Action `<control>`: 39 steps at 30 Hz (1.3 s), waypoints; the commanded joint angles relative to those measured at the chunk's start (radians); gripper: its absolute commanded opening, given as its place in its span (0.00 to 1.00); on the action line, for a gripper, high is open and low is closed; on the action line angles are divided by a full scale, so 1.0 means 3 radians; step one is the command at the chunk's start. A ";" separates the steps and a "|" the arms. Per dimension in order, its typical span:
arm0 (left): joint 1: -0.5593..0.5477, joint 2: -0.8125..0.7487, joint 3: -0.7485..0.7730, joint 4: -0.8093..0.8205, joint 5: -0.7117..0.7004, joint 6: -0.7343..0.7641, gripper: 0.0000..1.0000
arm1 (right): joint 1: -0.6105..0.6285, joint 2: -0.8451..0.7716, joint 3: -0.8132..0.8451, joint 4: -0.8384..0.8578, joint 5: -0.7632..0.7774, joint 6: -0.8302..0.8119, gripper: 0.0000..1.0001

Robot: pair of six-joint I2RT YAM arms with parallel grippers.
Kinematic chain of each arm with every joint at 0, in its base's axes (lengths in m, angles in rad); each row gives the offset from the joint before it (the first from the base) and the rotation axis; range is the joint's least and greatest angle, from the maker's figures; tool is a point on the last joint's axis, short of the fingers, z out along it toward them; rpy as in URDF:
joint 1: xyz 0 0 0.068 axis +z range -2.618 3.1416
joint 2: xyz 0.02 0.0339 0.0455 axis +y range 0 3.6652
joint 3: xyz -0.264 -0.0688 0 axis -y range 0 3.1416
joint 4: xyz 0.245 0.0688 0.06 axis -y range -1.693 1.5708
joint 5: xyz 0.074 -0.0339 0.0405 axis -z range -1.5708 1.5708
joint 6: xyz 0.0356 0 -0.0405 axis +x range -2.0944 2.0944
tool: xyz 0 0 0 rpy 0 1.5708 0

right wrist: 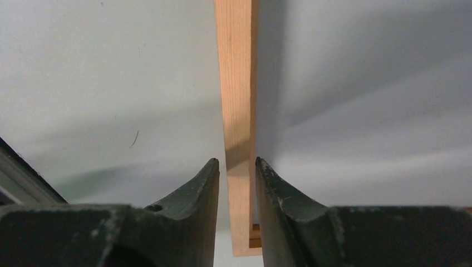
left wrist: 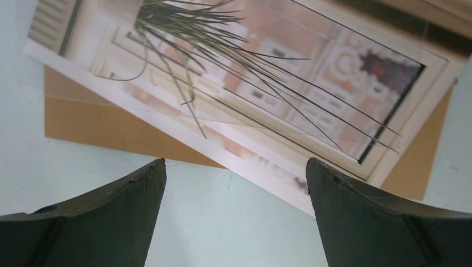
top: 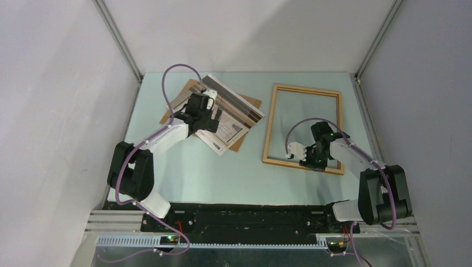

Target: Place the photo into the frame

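Left hand wide open over the photo, lying on a brown board near the bench far-left corner. Right hand narrow, straddling the frame near rail on the bench's right side; can't tell if gripping.

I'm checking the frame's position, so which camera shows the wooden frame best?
The top view: the whole frame lies flat, right of the photo. The right wrist view shows only one wooden strip between the right gripper's fingers. The left wrist view doesn't show it.
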 commanded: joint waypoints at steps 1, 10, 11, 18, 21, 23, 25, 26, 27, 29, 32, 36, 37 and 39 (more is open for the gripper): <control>0.0259 -0.0061 0.0231 -0.0114 0.0156 -0.0289 1.00 | 0.0025 -0.0276 0.0062 0.0169 -0.0300 0.0403 0.38; 0.0764 0.0179 0.0337 -0.0286 0.0527 -0.0672 1.00 | 0.0292 -0.0186 0.0648 0.0693 -0.0889 0.1632 0.79; 0.0774 0.0207 0.0342 -0.0286 0.0535 -0.0705 1.00 | 0.0317 -0.0082 0.0775 0.0838 -0.0891 0.1730 0.80; 0.0793 0.0497 0.0405 -0.0286 0.0674 -0.0876 1.00 | 0.0419 0.0806 0.1621 0.1361 -0.0909 0.2730 0.82; 0.0794 0.0604 0.0423 -0.0282 0.0671 -0.0910 1.00 | 0.0447 0.1164 0.2100 0.1476 -0.0860 0.2949 0.88; 0.0794 0.0662 0.0445 -0.0283 0.0621 -0.0913 1.00 | 0.0469 0.1445 0.2407 0.1494 -0.0812 0.3040 0.89; 0.0794 0.0704 0.0489 -0.0281 0.0554 -0.0892 1.00 | 0.0473 0.1741 0.2740 0.1477 -0.0803 0.3143 0.90; 0.0794 0.0720 0.0530 -0.0281 0.0538 -0.0886 1.00 | 0.0474 0.1926 0.2961 0.1469 -0.0807 0.3173 0.90; 0.0790 0.0744 0.0548 -0.0283 0.0533 -0.0885 1.00 | 0.0474 0.2113 0.3064 0.1453 -0.0827 0.3230 0.90; 0.0782 0.0775 0.0601 -0.0286 0.0520 -0.0905 1.00 | 0.0479 0.2373 0.3373 0.1453 -0.0839 0.3325 0.90; 0.0741 0.0806 0.0676 -0.0284 0.0424 -0.0900 1.00 | 0.0477 0.2742 0.3914 0.1402 -0.0866 0.3454 0.89; 0.0628 0.0895 0.0739 -0.0307 0.0321 -0.0876 1.00 | 0.0472 0.3306 0.4703 0.1177 -0.0895 0.3610 0.89; 0.0611 0.0910 0.0757 -0.0319 0.0314 -0.0874 1.00 | 0.0471 0.3472 0.4943 0.1143 -0.0889 0.3631 0.89; 0.0558 0.0945 0.0781 -0.0343 0.0290 -0.0869 1.00 | 0.0467 0.3674 0.5216 0.1080 -0.0832 0.3692 0.89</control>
